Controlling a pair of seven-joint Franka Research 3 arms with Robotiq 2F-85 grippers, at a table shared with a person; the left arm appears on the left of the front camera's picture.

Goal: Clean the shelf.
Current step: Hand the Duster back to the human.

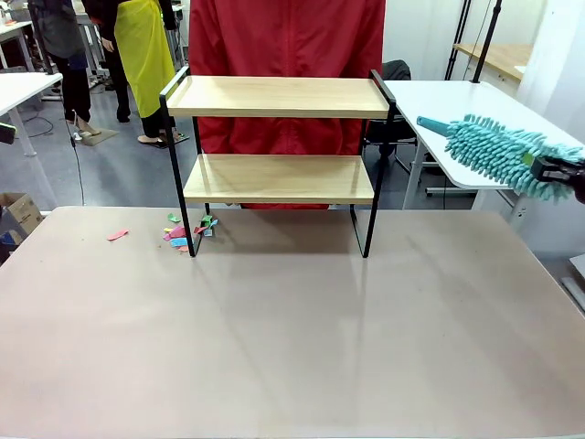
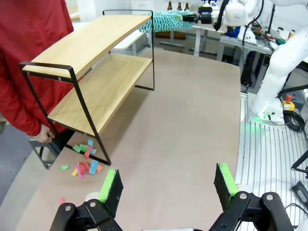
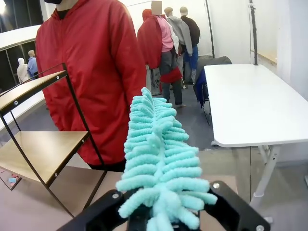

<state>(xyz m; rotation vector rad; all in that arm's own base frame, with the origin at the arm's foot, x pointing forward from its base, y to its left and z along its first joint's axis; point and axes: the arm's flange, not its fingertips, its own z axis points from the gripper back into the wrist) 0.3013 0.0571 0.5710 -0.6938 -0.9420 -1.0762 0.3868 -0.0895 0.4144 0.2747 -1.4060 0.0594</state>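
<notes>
Over on the left of the table point(image 1: 292, 347), bits of coloured paper scraps point(image 1: 187, 230) lie scattered around the foot of the rack, a pink one point(image 1: 117, 235) a little further out on its own. The left gripper point(image 2: 167, 188) hangs high over the tabletop near those scraps, its green pads point(image 2: 109, 188) spread wide apart, nothing between them.

Moving toward the middle, the shelf point(image 1: 279, 137) stands upright at the far side of the table, two pale wooden boards in a thin black frame, both boards bare. Right behind it stands a person in a red jacket point(image 1: 288, 55), close up against the table edge; in the left wrist view one hand point(image 2: 44, 134) rests down by the rack's lower corner.

And out on the right, the right gripper point(image 1: 553, 171) is clamped tight on a teal fluffy duster point(image 1: 498, 151), held up in the air beside the rack, level with the top board but well clear of it. The duster's handle points back toward the shelf, with a white side table point(image 1: 439, 101) behind it.
</notes>
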